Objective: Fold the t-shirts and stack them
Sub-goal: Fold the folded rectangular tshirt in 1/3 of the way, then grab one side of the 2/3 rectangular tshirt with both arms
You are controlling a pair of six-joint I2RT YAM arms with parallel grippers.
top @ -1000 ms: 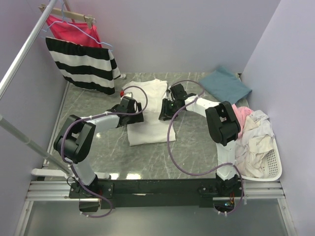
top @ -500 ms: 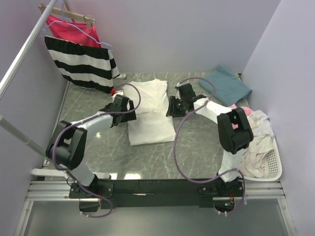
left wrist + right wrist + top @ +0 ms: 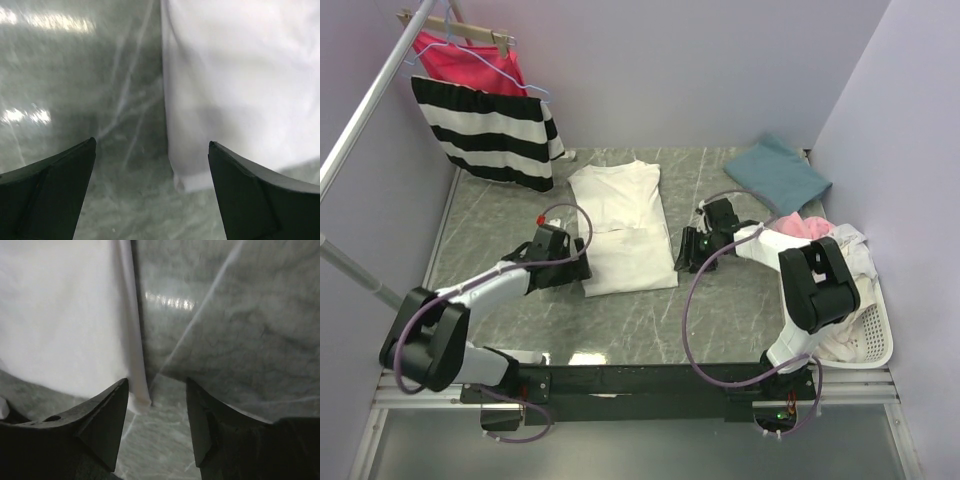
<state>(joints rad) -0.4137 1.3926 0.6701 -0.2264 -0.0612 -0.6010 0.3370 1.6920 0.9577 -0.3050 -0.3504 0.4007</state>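
Note:
A white t-shirt (image 3: pixel 623 225) lies flat in the middle of the table, its lower half folded up over itself. My left gripper (image 3: pixel 584 270) is open at the shirt's near left corner (image 3: pixel 186 176), which lies on the table between the fingers (image 3: pixel 60 185). My right gripper (image 3: pixel 682 252) stands open at the near right corner (image 3: pixel 139 400), the shirt's folded edge running between its fingers (image 3: pixel 102 420). Neither holds cloth. A teal-blue t-shirt (image 3: pixel 780 172) lies folded at the back right.
A white basket (image 3: pixel 880 340) at the right edge holds a heap of pale white and pink t-shirts (image 3: pixel 830 280). At the back left, a striped garment (image 3: pixel 485 130) and a red one (image 3: pixel 470 62) hang from a rail. The table is grey marble (image 3: pixel 720 320).
Both arms have drawn back toward the near edge and outward, from the shirt's middle to its near corners. The right jaws have widened. The shirt now lies flatter.

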